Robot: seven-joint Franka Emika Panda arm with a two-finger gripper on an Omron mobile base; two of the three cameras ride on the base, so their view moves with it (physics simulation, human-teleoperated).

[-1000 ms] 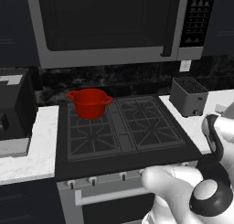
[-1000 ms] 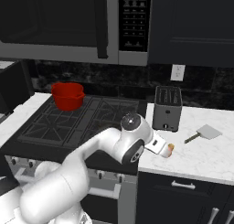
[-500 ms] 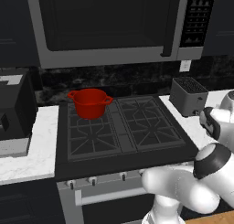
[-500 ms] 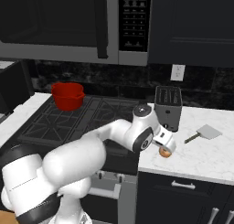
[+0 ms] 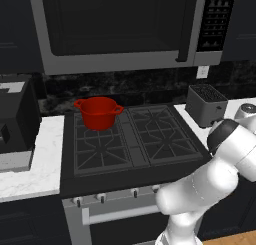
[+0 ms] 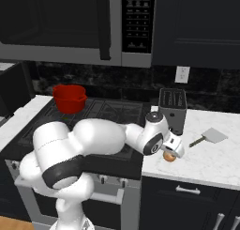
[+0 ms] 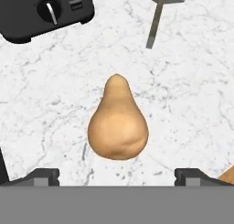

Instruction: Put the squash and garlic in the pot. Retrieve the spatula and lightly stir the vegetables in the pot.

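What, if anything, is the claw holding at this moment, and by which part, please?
Nothing is held. The claw stands open above the squash, which lies on the marble counter untouched between the fingertips.

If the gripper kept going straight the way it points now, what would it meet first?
Most likely the squash: it lies on the marble counter centred between the open gripper fingertips. How far below it lies is unclear.
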